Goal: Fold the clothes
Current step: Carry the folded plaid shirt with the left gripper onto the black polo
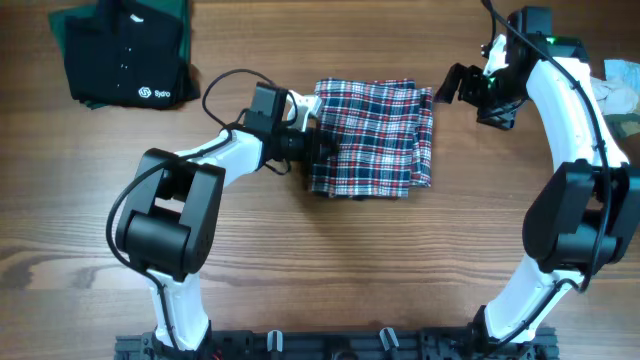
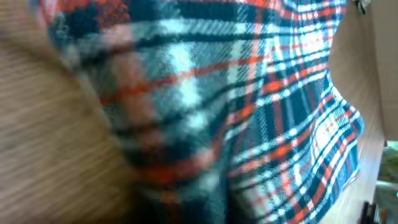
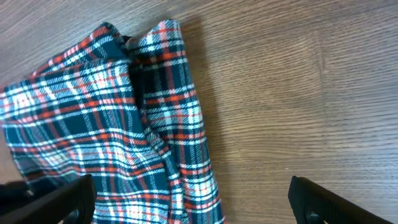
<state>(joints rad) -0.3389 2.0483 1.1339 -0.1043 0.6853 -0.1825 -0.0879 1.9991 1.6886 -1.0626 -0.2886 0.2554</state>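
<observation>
Plaid cloth (image 1: pixel 372 137) lies near table (image 1: pixel 400 290) centre, a bit toward 12 o'clock. It is folded into a rough rectangle, with layers showing along its 3 o'clock edge. Check is red, white and dark blue-green.

Left hand (image 1: pixel 312 147) is at cloth's 9 o'clock edge, tips on or over the fabric, arm coming in from 8 o'clock. Left wrist view is blurred plaid at very close range, with wood at the 9 o'clock side. Its fingers don't show there, so cannot tell if this hand is wide, narrow or pinching fabric.

Right hand (image 1: pixel 458 85) is just off cloth's 2 o'clock corner, apart from it, arm arching in from 4 o'clock. In right wrist view both black fingers (image 3: pixel 59 202) sit at frame's 6 o'clock edge, set far apart: spread wide, gripping nothing. One finger is over plaid, the other over bare wood. Same view shows cloth's edge doubled over in a long strip, corner toward 12 o'clock, flat on the wood.

Black garment (image 1: pixel 125 60) with small white logo is folded at table's 10 o'clock corner, on a green piece (image 1: pixel 182 35), well apart from the plaid. Pale cloth (image 1: pixel 620 90) is at table's 3 o'clock edge, behind right arm, partly cut off. Black cable (image 1: pixel 225 85) loops by left wrist.
</observation>
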